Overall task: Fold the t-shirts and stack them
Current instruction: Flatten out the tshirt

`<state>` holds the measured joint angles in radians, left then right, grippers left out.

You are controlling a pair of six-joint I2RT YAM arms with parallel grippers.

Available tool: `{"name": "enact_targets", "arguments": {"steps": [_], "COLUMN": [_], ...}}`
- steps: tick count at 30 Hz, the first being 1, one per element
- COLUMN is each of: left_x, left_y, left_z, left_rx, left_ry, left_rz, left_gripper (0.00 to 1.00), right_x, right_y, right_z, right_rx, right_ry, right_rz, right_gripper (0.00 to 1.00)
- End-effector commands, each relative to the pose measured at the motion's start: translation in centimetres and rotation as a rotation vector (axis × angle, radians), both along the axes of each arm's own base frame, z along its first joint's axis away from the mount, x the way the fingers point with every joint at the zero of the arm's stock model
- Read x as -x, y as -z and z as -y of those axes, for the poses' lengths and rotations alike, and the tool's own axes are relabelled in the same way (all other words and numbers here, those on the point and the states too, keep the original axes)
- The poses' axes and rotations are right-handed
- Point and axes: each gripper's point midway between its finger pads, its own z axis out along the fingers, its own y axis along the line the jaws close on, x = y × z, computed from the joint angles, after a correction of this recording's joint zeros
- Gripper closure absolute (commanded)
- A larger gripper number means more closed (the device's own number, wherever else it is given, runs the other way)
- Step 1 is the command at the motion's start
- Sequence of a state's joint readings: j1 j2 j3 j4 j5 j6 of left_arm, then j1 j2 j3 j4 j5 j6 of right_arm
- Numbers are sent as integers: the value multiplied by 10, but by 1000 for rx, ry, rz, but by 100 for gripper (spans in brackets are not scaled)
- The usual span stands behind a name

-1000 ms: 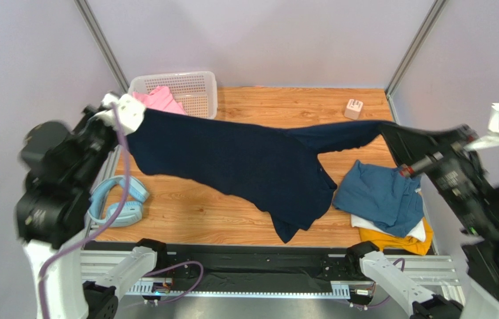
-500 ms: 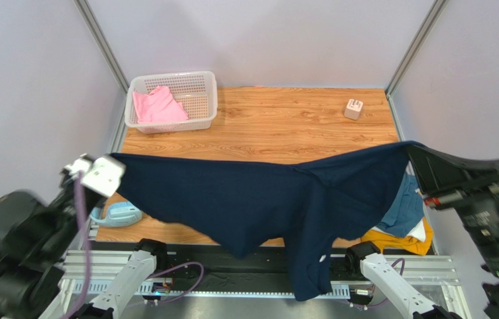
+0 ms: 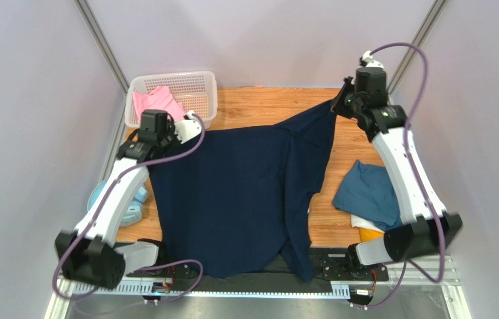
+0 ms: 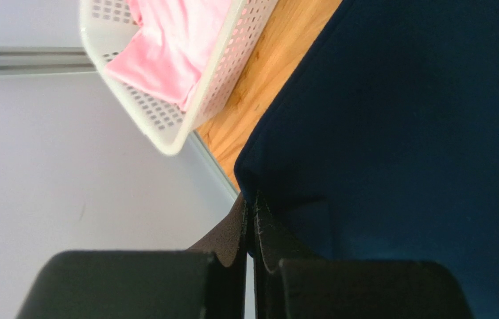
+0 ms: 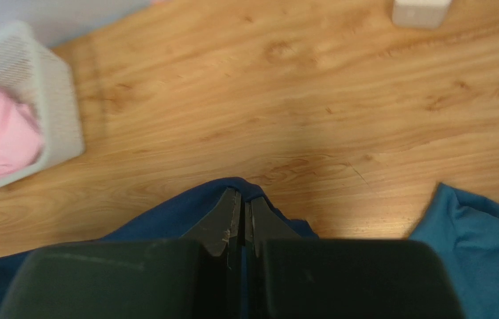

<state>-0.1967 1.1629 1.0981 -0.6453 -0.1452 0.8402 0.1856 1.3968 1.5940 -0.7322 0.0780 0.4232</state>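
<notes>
Step in hand: spreading the navy tee [image 3: 245, 193] flat before folding.

- Left gripper [image 4: 250, 207]: jaws clamped together on the tee's far-left corner, just beside the basket [image 3: 202, 83].
- Right gripper [image 5: 242, 203]: jaws pinched shut on a bunched far-right corner, over bare counter [image 3: 265, 103].
- The navy tee is stretched between the 2 grippers across the middle of the counter. Its near hem hangs over the front edge onto the arm rail.
- The left 2/3 looks smooth. On the right, a doubled-over ridge runs from the right gripper down to the near edge, so that side is not flat.
- The pink tee [image 3: 155, 101] sits crumpled in the basket, not yet folded.
- The teal tee [image 3: 372, 193] lies on top of the white [image 3: 364, 224] and yellow [image 3: 373, 236] tees at the right edge, so that is likely the stack, with 3 done.

Next move, my guess: lower both corners to the counter and let go, then pull the right ridge outward so sleeve and side lie open. The tee also probably needs sliding away from the front edge, since the overhang will drag on any fold. Whether the cloth already rests on the counter at the far end, I can't tell.
</notes>
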Motion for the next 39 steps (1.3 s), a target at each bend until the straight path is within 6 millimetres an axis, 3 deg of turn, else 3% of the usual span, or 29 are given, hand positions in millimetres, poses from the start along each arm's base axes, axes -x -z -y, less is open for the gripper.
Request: {"name": "enact_targets", "arguments": {"steps": [1,3,5,6,7,9,10,14,19,26,31,32,35,38,39], "left_x": [-84,-113,-131,-141,-152,-166,-174,-187,-178,-162,-144,-140,-123,-111,-107], "left_y": [-11,13,15,30,23,32,24,16,-1,-8,8,6,30,46,51], "left_z": [-26,-32,-39,-40,-41,-41,-41,-41,-39,-49,-50,-50,-50,-52,-51], "left_rx": [-135,-196,-259,-280,-293,-308,-309,-303,-285,-322,-314,-305,-304,-297,-289], "left_ry": [-70,-73,-79,-74,-86,-86,-98,-114,-105,-103,-98,-99,-82,-90,-92], "left_rz": [133,100,106,82,113,102,122,144,180,191,142,149,105,67,50], "left_gripper": [100,100,100,100,100,100,100,100,100,100,100,100,100,100,100], "right_x": [-45,-58,-71,-73,-76,-79,-79,-71,-49,-57,-49,-38,-15,7,16], "right_y": [36,45,52,52,51,43,40,23,15,42,52,59,70,60,65], "right_z": [14,19,20,24,26,31,30,37,42,44,29,19,3,-3,-4], "right_rx": [-15,-3,-5,-8,-9,-9,-8,11,7,3,-73,-109,-166,-188,-191], "right_ry": [52,64,67,74,83,96,97,111,126,141,97,58,12,-18,-25], "right_rz": [-43,-61,-76,-78,-80,-64,-59,-30,-11,-95,-141,-172,-188,-158,-171], "right_gripper": [100,100,100,100,100,100,100,100,100,100,100,100,100,100,100]}}
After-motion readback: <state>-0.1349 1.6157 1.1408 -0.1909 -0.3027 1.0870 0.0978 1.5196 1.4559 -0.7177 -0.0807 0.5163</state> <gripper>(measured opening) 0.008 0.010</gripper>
